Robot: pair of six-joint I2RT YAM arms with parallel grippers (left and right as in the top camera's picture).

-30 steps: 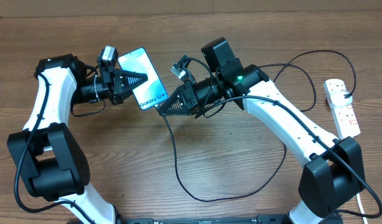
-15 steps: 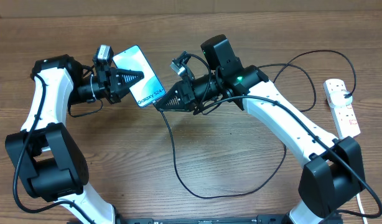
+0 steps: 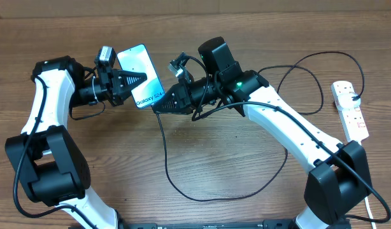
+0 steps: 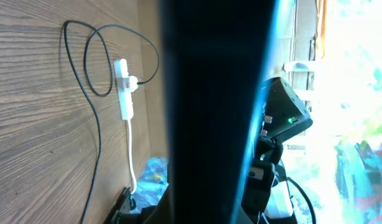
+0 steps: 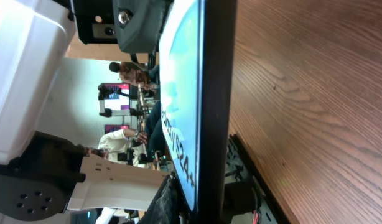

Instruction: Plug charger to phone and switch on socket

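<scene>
My left gripper (image 3: 139, 79) is shut on the phone (image 3: 137, 60) and holds it tilted above the table, blue screen up. In the left wrist view the phone (image 4: 216, 112) is a dark band filling the middle. My right gripper (image 3: 158, 107) is shut on the charger (image 3: 167, 165) at its connector end and sits against the phone's lower short edge. The connector tip itself is hidden. In the right wrist view the phone (image 5: 206, 93) stands edge-on between my fingers (image 5: 203, 202). The black cable hangs from the gripper and loops across the table. The socket (image 3: 349, 109) lies at the far right.
The socket (image 4: 124, 93) with its white cord also shows in the left wrist view. The cable's far loop (image 3: 323, 63) runs behind my right arm to the white plug in the socket. The wooden table (image 3: 234, 165) carries only the cable loops and the socket.
My right gripper has moved left with the charger's end up to the phone's lower edge. The hanging cable loop has shifted left. The phone has tilted slightly in the left gripper.
</scene>
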